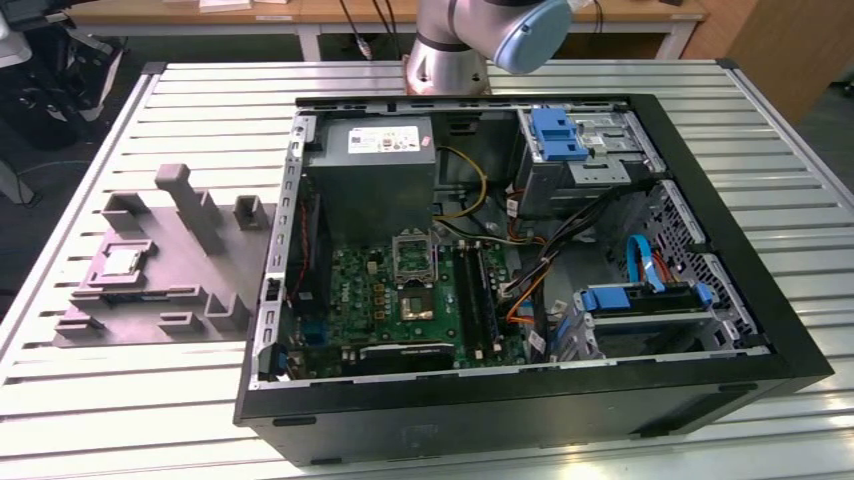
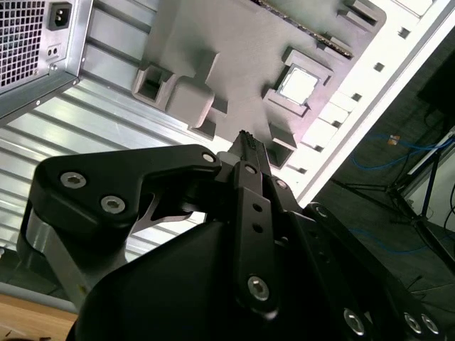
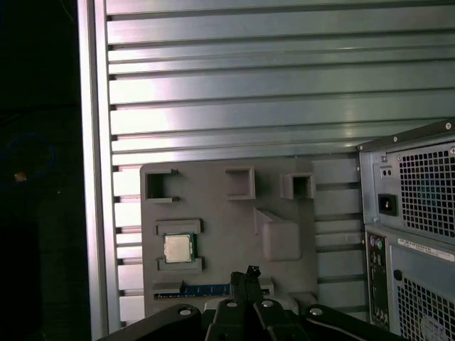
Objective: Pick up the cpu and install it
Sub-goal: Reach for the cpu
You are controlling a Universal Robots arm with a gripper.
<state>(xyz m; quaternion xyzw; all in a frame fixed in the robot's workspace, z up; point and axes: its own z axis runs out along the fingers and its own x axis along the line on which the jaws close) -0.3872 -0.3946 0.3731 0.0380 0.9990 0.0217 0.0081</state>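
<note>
Fingers [image 2: 250,160] pinched together with nothing between them, and the gripper [image 3: 249,274] hangs above the grey tray [image 3: 227,206] on the slatted table [image 3: 249,92]. There's the cpu [image 3: 178,248], lying flat in its pocket on that tray, clear of the fingertips and untouched. Over in the exterior view, the socket [image 1: 412,249] sits on the green board inside the open computer case [image 1: 747,330], beside the tray. By my reckoning we're at the very start: neither the pick-up nor the install is done.
</note>
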